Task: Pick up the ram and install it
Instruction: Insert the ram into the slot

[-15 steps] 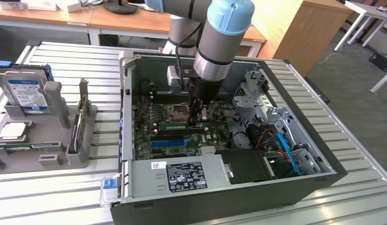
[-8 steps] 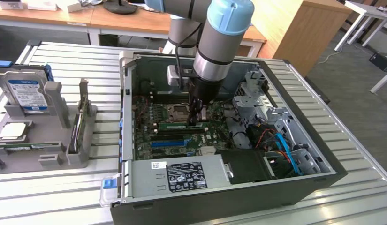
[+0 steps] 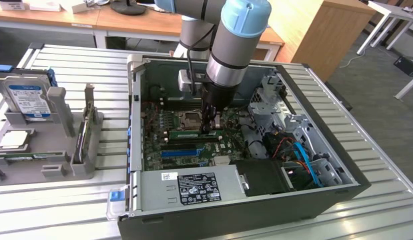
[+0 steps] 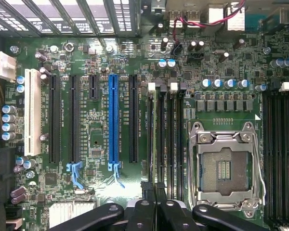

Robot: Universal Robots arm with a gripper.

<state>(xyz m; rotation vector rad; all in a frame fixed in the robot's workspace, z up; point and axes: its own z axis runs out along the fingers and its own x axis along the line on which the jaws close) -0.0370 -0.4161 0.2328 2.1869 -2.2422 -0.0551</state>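
Inside the open black metal computer case (image 3: 226,222) on the slatted grey metal bench (image 3: 72,60), the black two-fingered tool (image 3: 208,129) points straight down at the green motherboard (image 3: 154,145), just beside the square silver processor socket (image 3: 192,118). The thin, long green ram stick (image 3: 187,134) stands on edge in one of the black memory slots, between the socket and the long blue slot (image 3: 179,151). The tool's tips sit at the ram's upper edge, toward the end of the stick on the exterior view's right — the rest of its length runs off to that view's left, uncovered. In the wrist view the tool (image 4: 154,192) has its fingers pressed together with no gap between them, and the ram (image 4: 156,139) shows edge-on as a pale line running away from the tips along its slot. Whether the fingers pinch the stick's edge or only bear on it cannot be told. Well apart, at the exterior view's left, a grey plastic holder (image 3: 59,150) carries a silver hard drive with a blue-and-white label (image 3: 26,97)
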